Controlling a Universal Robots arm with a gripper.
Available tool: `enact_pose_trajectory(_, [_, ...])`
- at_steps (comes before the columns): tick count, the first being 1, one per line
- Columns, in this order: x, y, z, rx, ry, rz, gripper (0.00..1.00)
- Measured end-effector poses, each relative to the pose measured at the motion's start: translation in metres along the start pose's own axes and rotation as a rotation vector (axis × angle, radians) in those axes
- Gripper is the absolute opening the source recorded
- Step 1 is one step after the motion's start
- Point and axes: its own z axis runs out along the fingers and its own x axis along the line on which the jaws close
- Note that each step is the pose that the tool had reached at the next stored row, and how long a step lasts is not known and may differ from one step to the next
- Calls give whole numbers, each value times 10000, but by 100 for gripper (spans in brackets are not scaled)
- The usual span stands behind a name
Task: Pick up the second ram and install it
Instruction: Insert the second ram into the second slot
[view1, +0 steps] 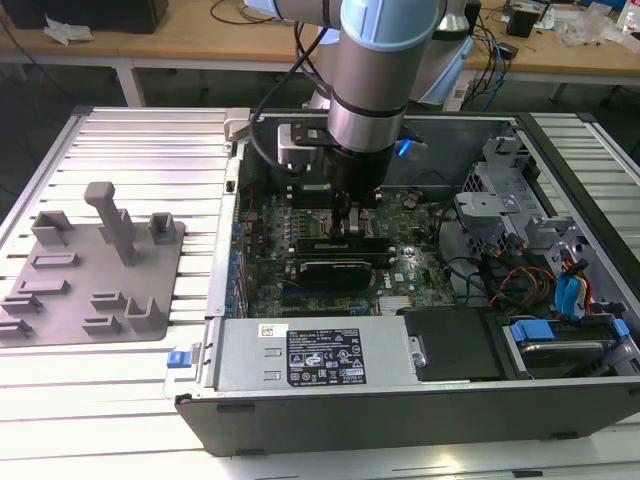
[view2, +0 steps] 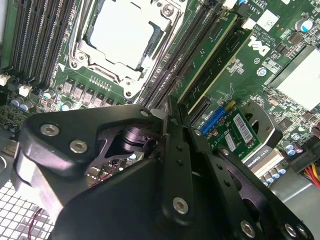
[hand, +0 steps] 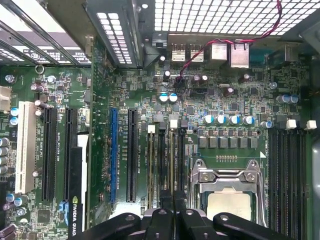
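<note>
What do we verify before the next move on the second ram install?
1. Gripper over the memory slots beside the CPU socket: ok.
2. Gripper holding a stick: cannot tell.
3. Green ram stick standing in a slot, second wrist view: ok. Fully seated: cannot tell.
4. White slot latches closed: cannot tell.
5. Clearance between gripper and graphics card, exterior view: cannot tell.
</note>
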Motion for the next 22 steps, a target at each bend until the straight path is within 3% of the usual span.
enact_pose_trajectory(22, [0, -1, 16, 5, -54, 219, 9])
